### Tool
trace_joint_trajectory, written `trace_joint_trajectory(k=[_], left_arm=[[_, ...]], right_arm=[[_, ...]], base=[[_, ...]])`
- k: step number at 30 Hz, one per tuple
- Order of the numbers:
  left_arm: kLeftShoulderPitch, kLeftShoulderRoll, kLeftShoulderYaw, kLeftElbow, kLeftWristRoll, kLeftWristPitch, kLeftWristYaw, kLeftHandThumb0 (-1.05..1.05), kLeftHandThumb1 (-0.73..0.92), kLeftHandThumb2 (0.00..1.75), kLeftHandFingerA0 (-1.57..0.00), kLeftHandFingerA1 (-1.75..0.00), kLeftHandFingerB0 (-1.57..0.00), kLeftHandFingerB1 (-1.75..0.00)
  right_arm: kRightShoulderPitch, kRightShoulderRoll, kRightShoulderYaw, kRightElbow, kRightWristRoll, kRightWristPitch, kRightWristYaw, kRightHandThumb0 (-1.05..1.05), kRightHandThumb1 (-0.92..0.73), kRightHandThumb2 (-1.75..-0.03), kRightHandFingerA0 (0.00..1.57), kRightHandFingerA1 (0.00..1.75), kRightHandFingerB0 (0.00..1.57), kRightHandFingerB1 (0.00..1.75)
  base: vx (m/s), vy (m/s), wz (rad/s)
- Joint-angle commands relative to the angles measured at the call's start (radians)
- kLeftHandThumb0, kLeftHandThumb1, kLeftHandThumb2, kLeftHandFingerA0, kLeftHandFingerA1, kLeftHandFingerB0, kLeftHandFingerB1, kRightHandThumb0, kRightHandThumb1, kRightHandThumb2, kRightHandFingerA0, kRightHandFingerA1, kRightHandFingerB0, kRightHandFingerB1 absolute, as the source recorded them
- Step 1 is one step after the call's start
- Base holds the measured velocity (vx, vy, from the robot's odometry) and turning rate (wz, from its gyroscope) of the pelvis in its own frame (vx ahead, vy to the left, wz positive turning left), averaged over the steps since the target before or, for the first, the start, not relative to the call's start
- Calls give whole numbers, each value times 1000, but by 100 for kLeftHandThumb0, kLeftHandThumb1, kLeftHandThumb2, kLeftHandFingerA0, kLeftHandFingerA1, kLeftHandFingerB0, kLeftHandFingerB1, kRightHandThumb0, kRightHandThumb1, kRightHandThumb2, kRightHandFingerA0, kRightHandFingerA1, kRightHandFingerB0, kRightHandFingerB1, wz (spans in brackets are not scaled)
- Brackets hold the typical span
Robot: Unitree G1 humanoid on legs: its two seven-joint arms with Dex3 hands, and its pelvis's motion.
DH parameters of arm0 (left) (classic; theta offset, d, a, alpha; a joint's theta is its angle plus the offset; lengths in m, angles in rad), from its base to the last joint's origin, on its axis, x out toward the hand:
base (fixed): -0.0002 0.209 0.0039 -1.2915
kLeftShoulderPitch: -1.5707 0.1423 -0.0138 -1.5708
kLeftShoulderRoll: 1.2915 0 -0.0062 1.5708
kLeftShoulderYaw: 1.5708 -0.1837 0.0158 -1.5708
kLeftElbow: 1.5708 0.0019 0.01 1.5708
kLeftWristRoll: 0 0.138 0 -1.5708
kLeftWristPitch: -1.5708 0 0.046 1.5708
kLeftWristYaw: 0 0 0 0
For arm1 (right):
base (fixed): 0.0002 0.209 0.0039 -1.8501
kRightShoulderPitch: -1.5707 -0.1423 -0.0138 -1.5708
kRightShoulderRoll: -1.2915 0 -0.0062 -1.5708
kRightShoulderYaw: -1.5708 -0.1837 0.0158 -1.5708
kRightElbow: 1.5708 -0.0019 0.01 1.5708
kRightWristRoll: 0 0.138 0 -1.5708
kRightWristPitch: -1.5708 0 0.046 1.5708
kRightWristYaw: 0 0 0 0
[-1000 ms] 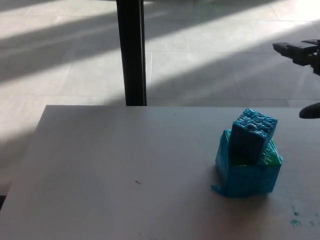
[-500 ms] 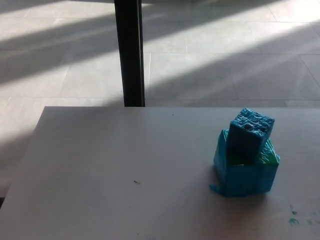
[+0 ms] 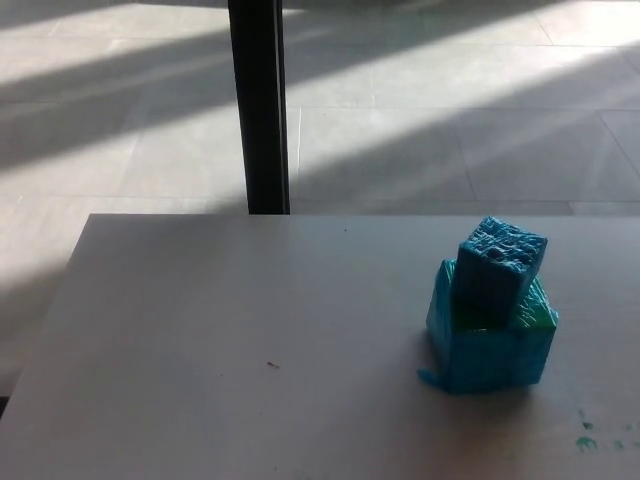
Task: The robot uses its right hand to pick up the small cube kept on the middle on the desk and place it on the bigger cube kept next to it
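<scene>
Two cubes on my feed, both blue, stacked at the right side of the tabletop (image 3: 250, 330). Nearest to me, bottom right corner of the tabletop, a few small green smudges (image 3: 587, 440). A tiny dark speck (image 3: 272, 364) sits left of centre on the otherwise plain grey surface.

Next up, the bigger cube (image 3: 490, 355), resting on the tabletop w/ a small blue flap sticking out at its lower left corner. Its top looks green where it shows, esp. at the right. The small cube (image 3: 501, 268) sits on top of it, touching, tilted so it leans a bit rather than lying flat; its rough textured top face catches the light. It covers approx. the front-middle of the bigger cube's top, w/ the bigger cube's left wall rising beside it.

Neither robot hand is in my view, left or right, so I can't tell anything about the fingers; nothing is holding the small cube.

Beyond the far edge of the tabletop, a dark vertical post (image 3: 259, 105) stands just left of centre. Behind that, a pale tiled floor (image 3: 450, 120) w/ broad diagonal bands of sun and shadow across it.
</scene>
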Motion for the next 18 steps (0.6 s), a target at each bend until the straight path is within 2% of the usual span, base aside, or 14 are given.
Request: trace_joint_trajectory(k=[1, 2, 3, 5, 6, 7, 10, 11, 12, 13, 15, 16, 17, 18], left_arm=[[-11, 3, -3, 31, 4, -20, -3, -94, 81, 82, -36, -53, -28, -41], [-11, 3, -4, 30, 4, -20, -3, -94, 81, 82, -36, -53, -28, -41], [-4, 0, 0, 16, 1, -9, 5, -93, 83, 80, -36, -52, -29, -41], [-7, 0, -3, 27, 4, -15, 5, -94, 82, 80, -37, -51, -30, -40], [-3, -3, -2, 15, 0, -7, 7, -88, 92, 72, -36, -48, -32, -38], [0, -4, -3, 11, 0, -6, 4, -88, 92, 72, -35, -47, -31, -38], [-1, -1, -10, 18, 5, -14, -4, -94, 85, 79, -33, -50, -28, -39], [-5, -1, -7, 29, 2, -14, -6, -90, 92, 69, -32, -47, -30, -37], [-7, 0, -8, 36, 3, -19, -8, -84, 73, 116, -23, -55, -20, -47], [-5, 4, -10, 41, 6, -24, -10, -90, 92, 70, -32, -48, -30, -38], [0, 6, -7, 29, 3, -10, -5, -95, 85, 79, -33, -52, -28, -40], [0, 6, -11, 31, 8, -19, -5, -90, 92, 70, -32, -49, -31, -38], [5, 2, -11, 19, 8, -18, -1, -88, 78, 120, -32, -58, -22, -47], [5, 0, -10, 19, 7, -15, 4, -90, 92, 72, -37, -48, -34, -38]], right_arm=[[132, 196, -145, 101, 153, 123, -267, -81, -58, -91, 0, 47, 0, 36], [131, 199, -147, 117, 156, 121, -270, -81, -58, -91, 0, 47, 0, 36], [129, 237, -196, 139, 212, 143, -272, -70, -75, -62, 0, 16, 1, 36], [134, 255, -215, 157, 219, 137, -298, -66, -75, -64, 0, 21, 0, 39], [143, 284, -258, 175, 261, 137, -308, -60, -74, -61, 0, 13, 0, 43], [146, 296, -279, 193, 281, 138, -313, -65, -78, -65, 0, 14, 2, 31], [139, 301, -301, 244, 288, 129, -330, -60, -77, -62, 0, 16, 3, 33], [138, 320, -339, 248, 333, 129, -321, -61, -77, -61, 0, 15, 2, 29], [142, 334, -363, 239, 359, 140, -313, -58, -76, -60, 0, 8, 0, 36], [152, 353, -386, 213, 378, 160, -313, -56, -74, -61, 0, 16, 0, 40], [162, 364, -402, 199, 377, 203, -333, -61, -76, -63, 0, 18, 3, 33], [162, 369, -432, 221, 407, 201, -330, -59, -76, -63, 0, 17, 4, 24], [142, 355, -455, 270, 431, 198, -333, -58, -75, -63, 0, 31, 1, 32], [141, 355, -481, 292, 466, 219, -300, -62, -71, -68, 0, 36, 1, 20]], base=[[0, 0, 0], [0, 0, 0], [0, 0, 0], [0, 0, 0], [0, 0, 0], [0, 0, 0], [0, 0, 0], [0, 0, 0], [0, 0, 0], [0, 0, 0], [0, 0, 0], [0, 0, 0], [0, 0, 0], [0, 0, 0]])
